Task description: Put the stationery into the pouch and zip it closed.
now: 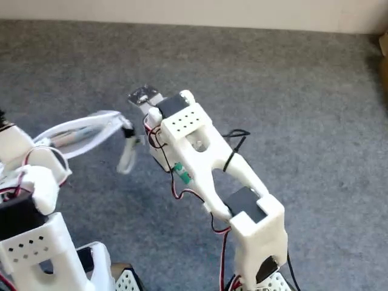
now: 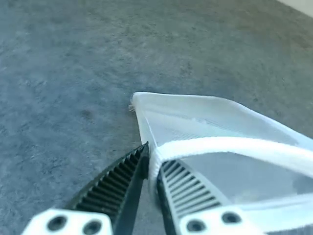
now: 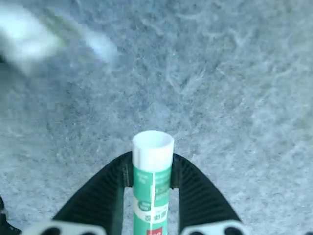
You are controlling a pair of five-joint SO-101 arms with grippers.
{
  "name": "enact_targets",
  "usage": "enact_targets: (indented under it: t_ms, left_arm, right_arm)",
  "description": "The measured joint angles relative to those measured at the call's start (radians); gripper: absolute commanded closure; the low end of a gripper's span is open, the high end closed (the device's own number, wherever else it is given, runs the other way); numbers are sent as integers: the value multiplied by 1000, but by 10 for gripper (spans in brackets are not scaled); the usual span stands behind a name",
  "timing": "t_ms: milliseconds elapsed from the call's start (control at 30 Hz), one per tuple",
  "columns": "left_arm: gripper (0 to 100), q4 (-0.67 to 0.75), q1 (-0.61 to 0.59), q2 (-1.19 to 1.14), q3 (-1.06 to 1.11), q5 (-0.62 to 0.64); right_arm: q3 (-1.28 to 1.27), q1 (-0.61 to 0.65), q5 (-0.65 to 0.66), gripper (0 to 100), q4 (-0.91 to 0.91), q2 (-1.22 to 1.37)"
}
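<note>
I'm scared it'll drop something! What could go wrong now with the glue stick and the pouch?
The left gripper pinches only the thin rim of the pouch, so the pouch might slip free. The right gripper holds the glue stick by its smooth sides; it could slide out, or bump the floppy rim and land on the carpet.

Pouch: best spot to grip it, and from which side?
Grip the white band along the pouch edge, close to the corner, coming in edge-on so the fingers pinch across it. The mesh looks thin and floppy, while the band looks like the firmest part. The left gripper is shut on it there, which probably leaves room for the glue stick.
</note>
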State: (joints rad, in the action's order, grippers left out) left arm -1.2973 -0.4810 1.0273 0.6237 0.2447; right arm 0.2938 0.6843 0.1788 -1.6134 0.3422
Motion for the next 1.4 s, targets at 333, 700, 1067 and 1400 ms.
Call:
enact_targets:
  t_ms: [333, 700, 1067, 1400]
  left_arm:
    - [993, 0, 110, 0, 0, -9]
    - [993, 0, 239, 0, 0, -9]
    - [993, 0, 241, 0, 0, -9]
    - [993, 0, 241, 0, 0, -9]
  right_arm:
    - [0, 0, 0, 991, -6, -126]
    - [-299, 2, -40, 991, 143, -457]
    - [-772, 51, -40, 991, 586, -891]
    - [-1076, 133, -40, 991, 904, -1175]
